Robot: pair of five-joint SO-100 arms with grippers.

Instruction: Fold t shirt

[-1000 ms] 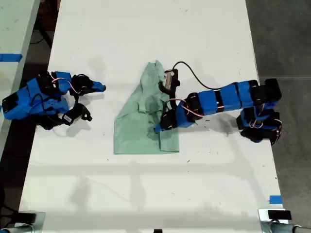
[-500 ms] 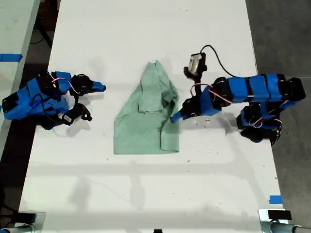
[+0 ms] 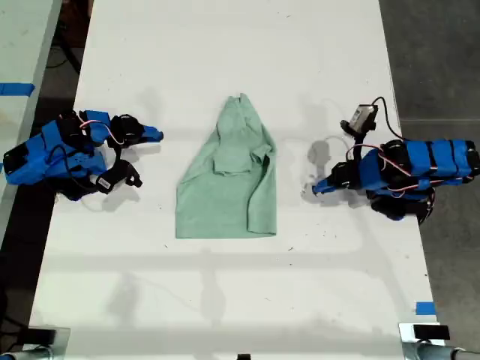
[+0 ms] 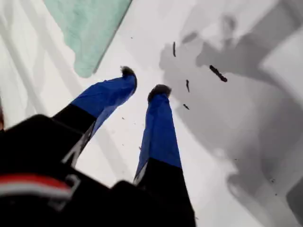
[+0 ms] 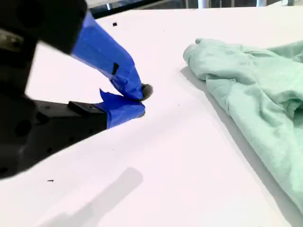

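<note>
The pale mint-green t shirt (image 3: 225, 187) lies flat mid-table, narrow top away from the camera and straight hem nearest it; its sleeve at the exterior view's right is folded in over the body. My first gripper (image 3: 315, 187) hovers a short way off the shirt on the exterior view's right. It is open (image 4: 143, 81) with nothing between its fingers, and a shirt corner (image 4: 87, 28) shows beyond them. My second gripper (image 3: 154, 135) rests at the exterior view's left, apart from the shirt. Its blue tips are shut (image 5: 139, 99) on nothing, facing the shirt's narrow top (image 5: 255, 85).
The white table (image 3: 225, 300) carries a blue tape mark (image 3: 425, 307) near its front corner at the exterior view's right. A second table with blue tape (image 3: 15, 88) stands past the exterior view's left edge. Small dark specks (image 4: 218, 73) dot the surface by my first gripper.
My first gripper has let go of the shirt's edge and drawn back toward the exterior view's right. The shirt has settled flat. The second arm has not moved.
</note>
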